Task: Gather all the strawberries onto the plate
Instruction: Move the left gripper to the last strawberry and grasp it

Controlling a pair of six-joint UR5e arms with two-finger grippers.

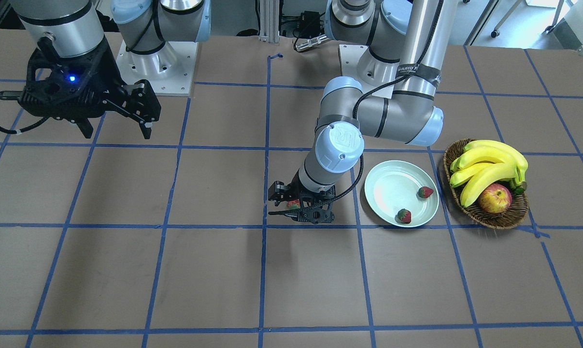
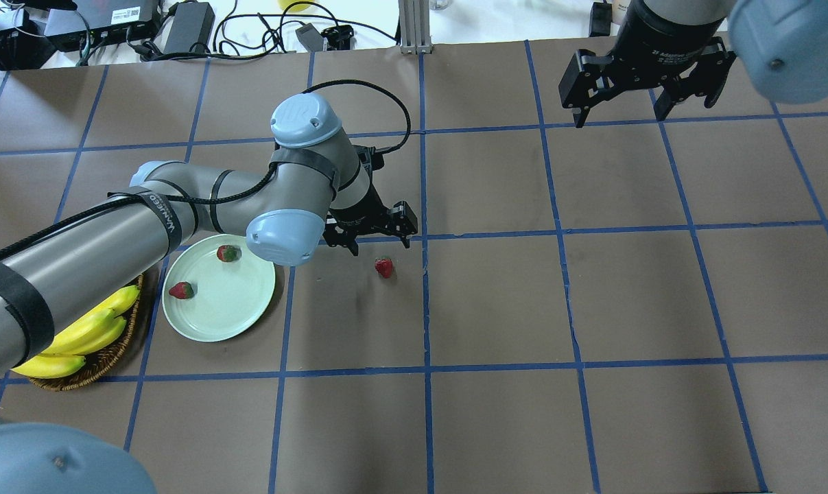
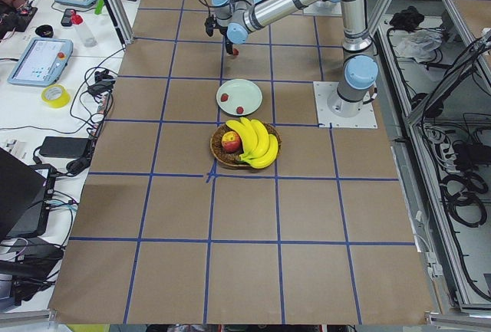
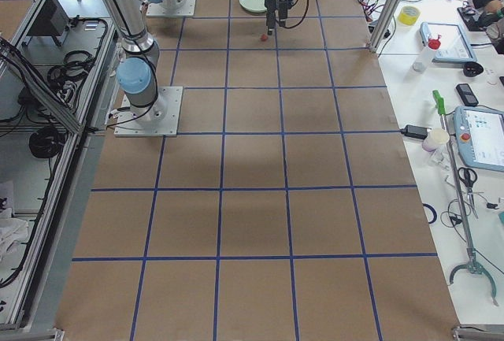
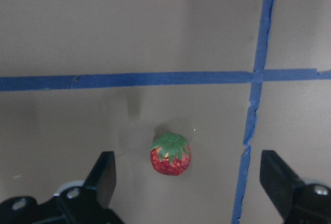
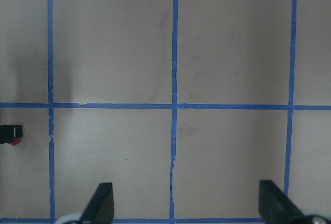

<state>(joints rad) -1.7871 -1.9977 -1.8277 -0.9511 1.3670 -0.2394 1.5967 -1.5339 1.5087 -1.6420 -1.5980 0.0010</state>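
One strawberry [image 2: 384,266] lies on the brown table, just left of a blue tape line. My left gripper [image 2: 372,237] hangs over it, open. In the left wrist view the strawberry [image 5: 170,154] sits between the two fingers [image 5: 103,177], touching neither. From the front it [image 1: 293,204] is mostly hidden by the left gripper [image 1: 296,207]. The pale green plate [image 2: 228,302] holds two strawberries [image 2: 228,253] [image 2: 181,290]; in the front view they [image 1: 425,192] [image 1: 404,215] lie near the plate's [image 1: 392,186] edge. My right gripper [image 2: 636,103] hangs open and empty at the far right.
A wicker basket [image 1: 494,220] with bananas [image 1: 489,164] and an apple [image 1: 495,198] stands right beside the plate. The left arm's elbow [image 2: 283,237] overhangs the plate's rim. Blue tape lines grid the table.
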